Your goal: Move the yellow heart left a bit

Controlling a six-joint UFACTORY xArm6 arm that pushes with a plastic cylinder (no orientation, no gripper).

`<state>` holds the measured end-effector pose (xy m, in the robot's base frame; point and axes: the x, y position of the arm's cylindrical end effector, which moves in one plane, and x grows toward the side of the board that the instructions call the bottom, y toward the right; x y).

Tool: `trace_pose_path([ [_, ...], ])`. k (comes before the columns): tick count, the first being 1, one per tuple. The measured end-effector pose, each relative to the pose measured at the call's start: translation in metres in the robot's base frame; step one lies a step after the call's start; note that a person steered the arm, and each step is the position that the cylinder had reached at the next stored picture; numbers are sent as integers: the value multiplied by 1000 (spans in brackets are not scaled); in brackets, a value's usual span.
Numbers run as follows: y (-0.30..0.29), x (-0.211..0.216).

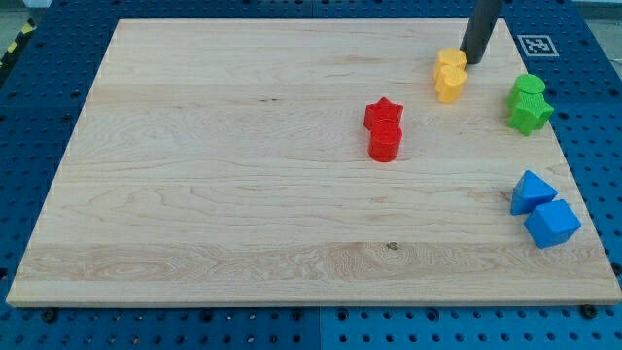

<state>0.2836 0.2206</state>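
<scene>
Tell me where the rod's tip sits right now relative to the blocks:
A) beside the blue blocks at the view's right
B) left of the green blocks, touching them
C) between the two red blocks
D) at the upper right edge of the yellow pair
D: my tip rests at the upper right of the yellow blocks, well apart from the red blocks, green blocks and blue blocks.

Probably a robotics lab: wooden board (243, 194) on blue perforated bench (29, 146), fiducial tag (535, 45).
</scene>
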Motion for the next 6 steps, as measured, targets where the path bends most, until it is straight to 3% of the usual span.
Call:
trace_pose_path([
  [2, 10, 8],
  [4, 6, 70],
  [6, -37, 59],
])
